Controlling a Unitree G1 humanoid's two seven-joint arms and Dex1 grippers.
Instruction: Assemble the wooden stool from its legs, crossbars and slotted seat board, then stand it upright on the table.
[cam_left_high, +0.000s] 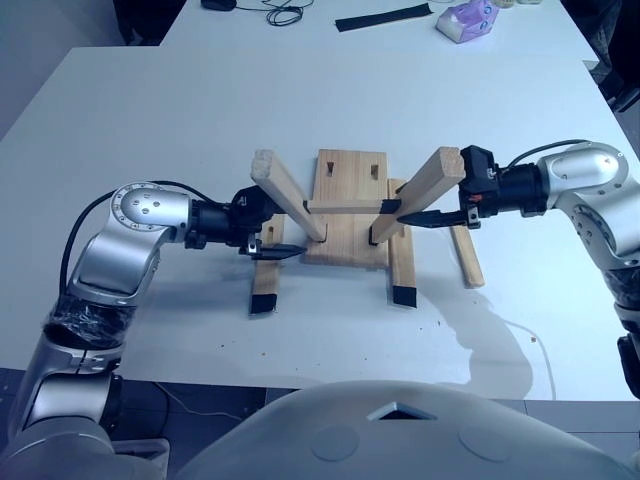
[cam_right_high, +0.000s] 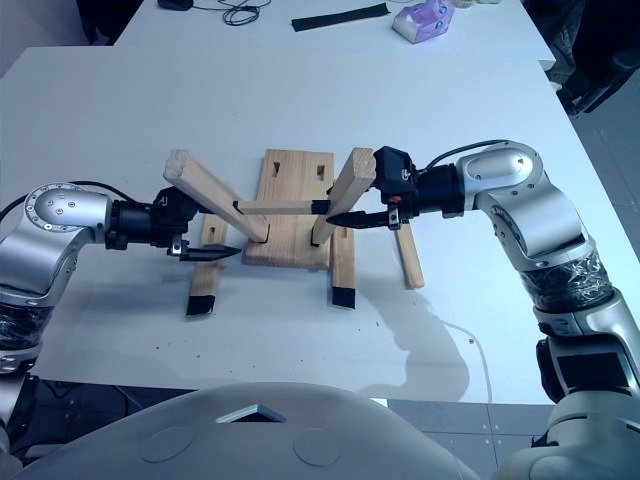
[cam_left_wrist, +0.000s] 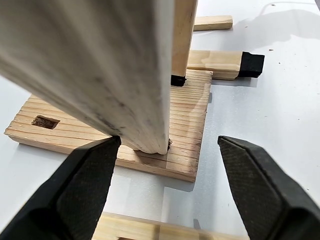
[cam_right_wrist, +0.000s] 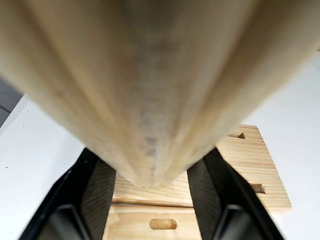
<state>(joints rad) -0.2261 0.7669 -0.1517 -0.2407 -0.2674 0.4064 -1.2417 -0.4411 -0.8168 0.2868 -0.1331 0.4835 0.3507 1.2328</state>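
Observation:
The slotted seat board (cam_left_high: 345, 240) lies flat at the table's middle. Two legs stand tilted on it, leaning outward, joined by a thin crossbar (cam_left_high: 345, 206). My right gripper (cam_left_high: 400, 210) is shut on the right leg (cam_left_high: 428, 185), with its pads (cam_right_wrist: 102, 192) pressed against both sides. My left gripper (cam_left_high: 280, 252) stands open beside the left leg (cam_left_high: 283, 188); its fingers (cam_left_wrist: 260, 185) are wide apart by the leg's middle, well above the board. Two black-tipped legs (cam_left_high: 264, 278) (cam_left_high: 401, 265) lie flat beside the board.
A loose wooden bar (cam_left_high: 467, 256) lies on the table right of the board. A white cable (cam_left_high: 530, 345) trails near the front right edge. A second table behind holds a tissue pack (cam_left_high: 468, 20), a black strip (cam_left_high: 383, 18) and cables.

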